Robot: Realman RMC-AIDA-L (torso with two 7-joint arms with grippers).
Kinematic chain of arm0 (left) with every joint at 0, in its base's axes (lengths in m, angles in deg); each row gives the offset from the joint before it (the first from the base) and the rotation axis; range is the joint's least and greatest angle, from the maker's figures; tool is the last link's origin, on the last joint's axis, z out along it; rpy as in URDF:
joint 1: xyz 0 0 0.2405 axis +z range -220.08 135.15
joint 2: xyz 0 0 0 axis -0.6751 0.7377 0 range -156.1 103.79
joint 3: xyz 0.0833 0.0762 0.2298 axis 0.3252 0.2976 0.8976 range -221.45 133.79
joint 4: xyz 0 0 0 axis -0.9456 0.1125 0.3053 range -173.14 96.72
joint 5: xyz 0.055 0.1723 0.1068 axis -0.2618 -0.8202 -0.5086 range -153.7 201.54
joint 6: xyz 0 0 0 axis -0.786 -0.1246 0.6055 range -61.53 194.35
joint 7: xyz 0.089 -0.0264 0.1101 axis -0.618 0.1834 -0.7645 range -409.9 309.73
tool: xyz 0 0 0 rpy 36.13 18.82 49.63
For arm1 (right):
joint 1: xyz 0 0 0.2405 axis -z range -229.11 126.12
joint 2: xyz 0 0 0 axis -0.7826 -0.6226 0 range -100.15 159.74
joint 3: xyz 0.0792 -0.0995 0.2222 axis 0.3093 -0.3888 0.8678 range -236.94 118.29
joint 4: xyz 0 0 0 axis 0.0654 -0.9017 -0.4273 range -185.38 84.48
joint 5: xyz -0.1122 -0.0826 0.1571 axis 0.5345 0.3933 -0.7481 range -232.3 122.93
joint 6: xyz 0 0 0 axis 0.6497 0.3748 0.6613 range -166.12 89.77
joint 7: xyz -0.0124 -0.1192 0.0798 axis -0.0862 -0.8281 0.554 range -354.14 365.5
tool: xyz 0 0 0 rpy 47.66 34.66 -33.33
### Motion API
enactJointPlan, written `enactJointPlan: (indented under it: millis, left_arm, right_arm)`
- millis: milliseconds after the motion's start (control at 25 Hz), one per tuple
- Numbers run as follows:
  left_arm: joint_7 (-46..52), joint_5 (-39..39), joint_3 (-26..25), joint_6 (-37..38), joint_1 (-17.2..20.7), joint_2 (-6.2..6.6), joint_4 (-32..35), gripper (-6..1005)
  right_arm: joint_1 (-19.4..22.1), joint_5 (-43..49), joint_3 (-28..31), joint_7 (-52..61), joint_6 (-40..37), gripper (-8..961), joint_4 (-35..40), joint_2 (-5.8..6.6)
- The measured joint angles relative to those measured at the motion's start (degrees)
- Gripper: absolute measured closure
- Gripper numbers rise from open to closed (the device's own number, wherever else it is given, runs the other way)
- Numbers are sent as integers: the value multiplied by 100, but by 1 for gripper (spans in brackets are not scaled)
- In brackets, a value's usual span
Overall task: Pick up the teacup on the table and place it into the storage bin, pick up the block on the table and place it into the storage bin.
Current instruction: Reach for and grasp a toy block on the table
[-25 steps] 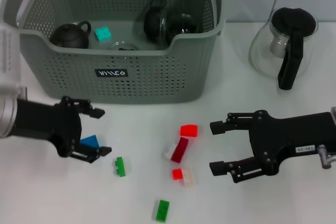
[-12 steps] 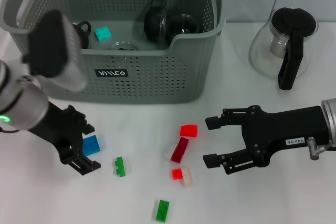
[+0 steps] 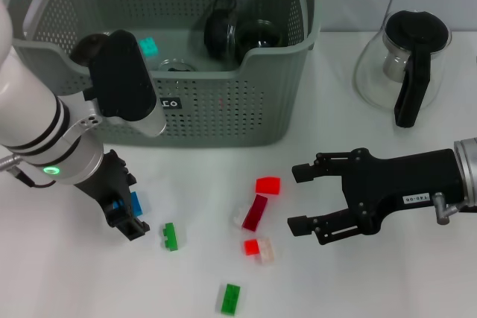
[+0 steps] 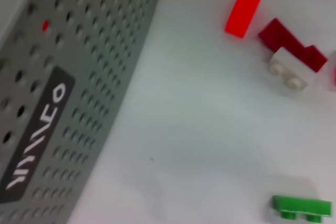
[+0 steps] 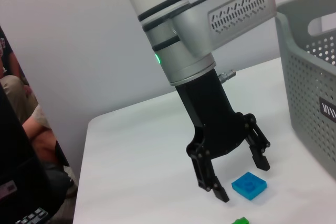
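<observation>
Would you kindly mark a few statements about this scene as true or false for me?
1. The left claw is open around the blue block. True.
2. The right claw holds the bright red block. False: it is open and apart from it.
3. The storage bin is empty. False: dark teacups and a teal block lie inside.
4. A glass pot with a black handle stands on the robot's right of the bin. True.
</observation>
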Motion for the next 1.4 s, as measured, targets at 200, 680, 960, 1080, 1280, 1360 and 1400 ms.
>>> enactJointPlan:
  millis: [200,680,960,1080,1280,1360,1400]
  left_arm:
    - [208,-74,-61,-321,-116,38,-394,139]
    - [196,-211,-184,-547,-208,43,-766,140]
    - [196,-213,-185,-560,-313,62,-1057,152]
    - [199,-213,-184,-559,-318,62,-1061,163]
    - [241,-212,-182,-521,-369,61,-1072,189]
    - [254,-208,-219,-502,-402,61,-1081,200]
    - [258,-208,-253,-496,-418,61,-1088,242]
  right_arm:
    - [-2,17,0,-41,58,27,-123,13]
    - [-12,73,0,-47,99,27,-138,9]
    - [-11,73,0,-49,109,27,-193,12]
    - [-4,73,0,-51,109,27,-196,12]
    - [4,72,0,-52,108,28,-196,12]
    - [5,72,1,-53,107,28,-196,13]
    - [6,72,5,-52,107,28,-196,16]
